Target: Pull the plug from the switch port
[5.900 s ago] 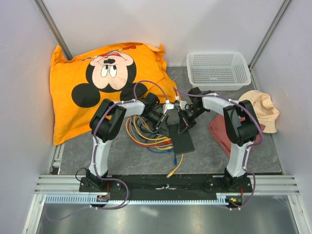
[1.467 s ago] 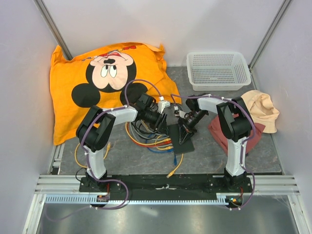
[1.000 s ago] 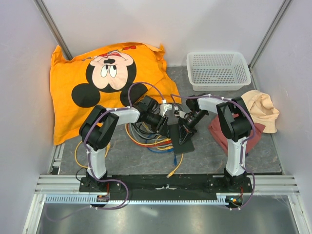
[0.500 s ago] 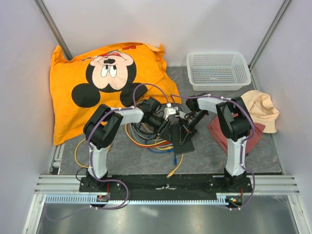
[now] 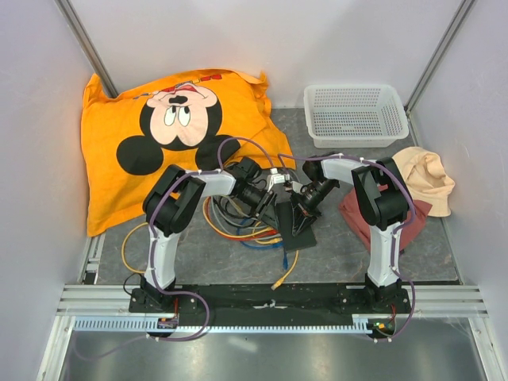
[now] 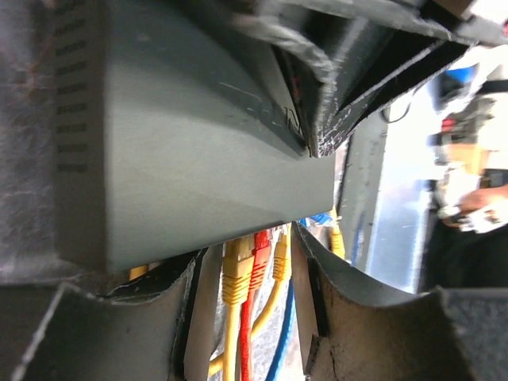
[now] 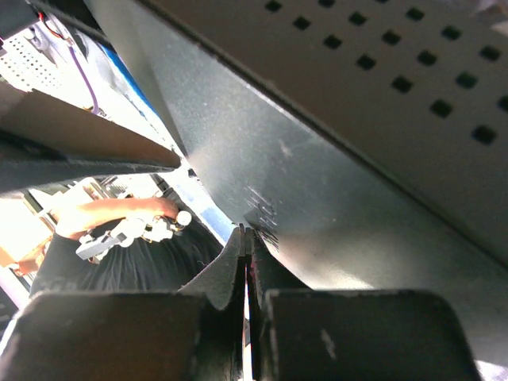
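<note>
three plugs (image 6: 258, 255) (yellow, red, yellow) sit at the switch (image 6: 198, 151) edge.

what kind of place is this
Probably a robot test cell: plain white walls close around two arms mounted on a metal rail, plus mixed props, a cushion and basket.

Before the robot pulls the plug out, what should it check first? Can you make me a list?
1. Switch held steady: ok, the shut right gripper presses its tips on top.
2. Left gripper at the port edge: ok, open, with a finger on either side of the plugs.
3. Only one plug between those fingers: not ok, a red plug and two yellow plugs sit there.
4. Plug pinched: not ok, nothing gripped yet.
5. Cables free to follow: cannot tell, they lie in a tangle.
</note>
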Robot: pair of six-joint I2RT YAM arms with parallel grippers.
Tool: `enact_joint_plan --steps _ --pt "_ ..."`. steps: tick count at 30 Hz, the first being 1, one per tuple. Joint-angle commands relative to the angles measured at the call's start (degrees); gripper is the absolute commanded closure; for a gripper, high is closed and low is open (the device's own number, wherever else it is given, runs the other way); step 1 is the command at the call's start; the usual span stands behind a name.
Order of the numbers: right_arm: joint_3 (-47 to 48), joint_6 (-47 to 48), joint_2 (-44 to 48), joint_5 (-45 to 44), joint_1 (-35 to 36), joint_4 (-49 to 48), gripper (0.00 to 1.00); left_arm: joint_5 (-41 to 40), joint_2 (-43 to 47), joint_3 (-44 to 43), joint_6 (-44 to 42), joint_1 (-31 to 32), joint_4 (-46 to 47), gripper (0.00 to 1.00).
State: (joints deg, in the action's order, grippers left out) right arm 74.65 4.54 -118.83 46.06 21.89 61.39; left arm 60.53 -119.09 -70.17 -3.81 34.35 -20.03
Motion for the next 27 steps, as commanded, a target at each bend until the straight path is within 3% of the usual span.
enact_joint_plan --steps 1,27 --pt "-2.5 5.6 -3.3 -17.6 0.1 -14.8 1.00 2.1 -3.7 -2.3 3.2 -3.2 1.3 0.55" --pt "-1.3 5.5 -4.9 -17.5 0.3 -14.6 1.00 3.9 -5.2 -2.8 3.3 -3.5 1.0 0.74"
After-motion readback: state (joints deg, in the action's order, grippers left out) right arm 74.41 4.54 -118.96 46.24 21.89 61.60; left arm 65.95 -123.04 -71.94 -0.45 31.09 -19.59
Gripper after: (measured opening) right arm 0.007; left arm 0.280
